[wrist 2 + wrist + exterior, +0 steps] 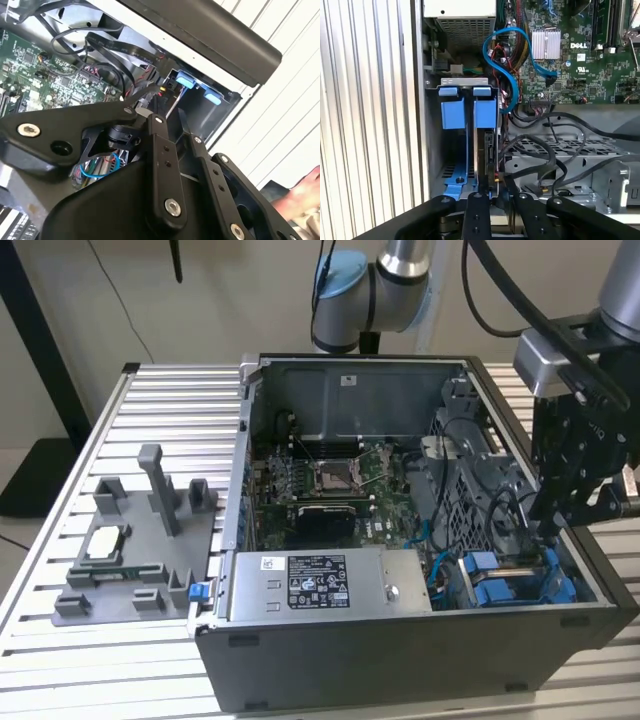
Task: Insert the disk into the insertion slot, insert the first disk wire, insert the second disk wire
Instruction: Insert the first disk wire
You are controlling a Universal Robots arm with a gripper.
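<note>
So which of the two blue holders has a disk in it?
The blue holder nearer the green board: the disk shows dark behind its tab. The other holder, by the case wall, is hollow there.

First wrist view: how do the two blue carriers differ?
The wall-side carrier looks empty: open space and a bare blue rail beyond its tab. The cable-side carrier looks to hold a dark drive, and the gripper is nearest it. Both are bright blue, upright and side by side.
</note>
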